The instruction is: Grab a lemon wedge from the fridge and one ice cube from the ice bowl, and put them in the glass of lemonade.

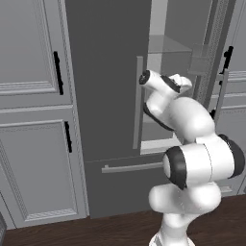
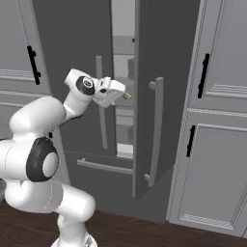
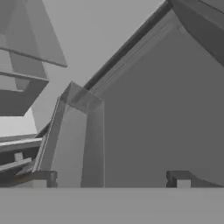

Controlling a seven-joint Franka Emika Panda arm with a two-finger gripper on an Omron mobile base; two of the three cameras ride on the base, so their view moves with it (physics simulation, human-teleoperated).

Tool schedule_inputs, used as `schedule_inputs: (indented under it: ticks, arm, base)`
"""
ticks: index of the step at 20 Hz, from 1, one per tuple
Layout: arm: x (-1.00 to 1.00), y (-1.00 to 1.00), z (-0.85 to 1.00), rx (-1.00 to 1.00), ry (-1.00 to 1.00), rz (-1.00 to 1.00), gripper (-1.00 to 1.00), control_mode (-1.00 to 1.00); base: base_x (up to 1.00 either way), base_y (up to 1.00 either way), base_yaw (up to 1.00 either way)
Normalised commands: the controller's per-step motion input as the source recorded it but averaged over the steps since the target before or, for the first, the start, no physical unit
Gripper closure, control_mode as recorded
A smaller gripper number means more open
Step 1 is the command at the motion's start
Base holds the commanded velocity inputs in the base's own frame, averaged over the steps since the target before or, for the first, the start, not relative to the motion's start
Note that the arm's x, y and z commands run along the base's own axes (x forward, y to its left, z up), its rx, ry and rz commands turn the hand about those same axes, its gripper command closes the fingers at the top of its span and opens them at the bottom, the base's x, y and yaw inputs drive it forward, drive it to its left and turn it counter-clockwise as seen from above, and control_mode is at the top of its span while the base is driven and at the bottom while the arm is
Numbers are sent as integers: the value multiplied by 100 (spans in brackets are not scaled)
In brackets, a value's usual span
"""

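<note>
Nearest us, our pincer (image 2: 126, 95) stands spread wide and empty at the gap of the half-open fridge (image 2: 144, 120). Just past its tips shows a yellow-green speck, likely the lemon wedge (image 2: 128, 96). We judge it light, soft and slippery: pinch its flat sides gently.
</note>
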Motion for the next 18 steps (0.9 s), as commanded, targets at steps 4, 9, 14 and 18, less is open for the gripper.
schedule_inputs:
  ticks: [4, 9, 14, 18]
  arm:
    - [44, -64, -3, -27, 39, -20, -100, -100]
    - [-7, -95, -6, -10, 37, -25, -100, -100]
    - [-49, -100, -2, 0, 29, -27, -100, -100]
    - [-68, -100, -2, 0, 23, -27, -100, -100]
  base:
    - [0, 0, 0]
    - [0, 0, 0]
    - [0, 0, 0]
    - [0, 0, 0]
